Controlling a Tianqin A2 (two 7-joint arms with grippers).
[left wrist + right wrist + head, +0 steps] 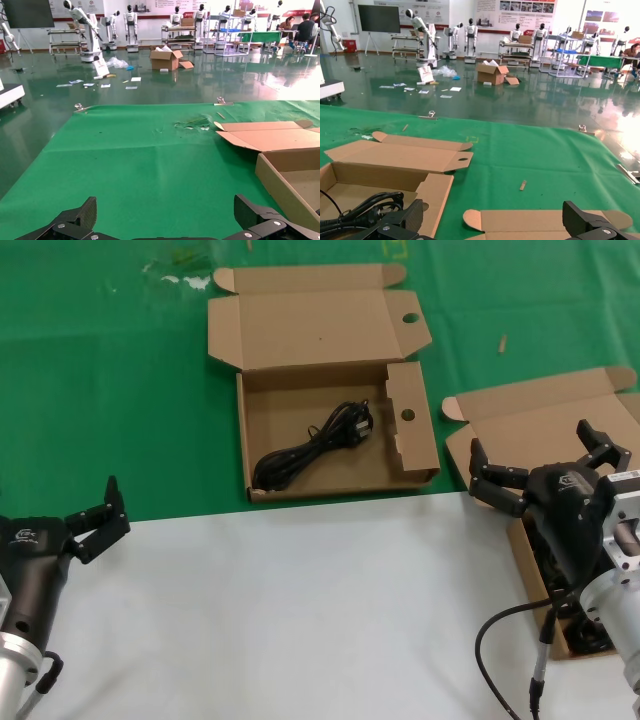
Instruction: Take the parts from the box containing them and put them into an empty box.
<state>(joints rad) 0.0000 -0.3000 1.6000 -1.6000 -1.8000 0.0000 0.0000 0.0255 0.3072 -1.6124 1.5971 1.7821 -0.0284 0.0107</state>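
Nearest me, the left gripper (100, 520) waits over the white tabletop (300, 610), fingers spread wide and holding nothing, apparently parked out of the way. The right gripper (545, 475) hovers, jaws wide and empty, above the source box (480, 430) at the table's right edge; dark cords (590, 635) show inside, mostly hidden by the arm. Farther off, on the green cloth (110, 380), the partitioned box (245, 430) already holds one coiled cord (315, 445). Open cloth lies between the boxes, so a carry looks unobstructed.

tbl: green cloth (110, 390) far, white sheet (300, 610) near | on cloth: partitioned box (335, 390) | on sheet: plain box (560, 420)
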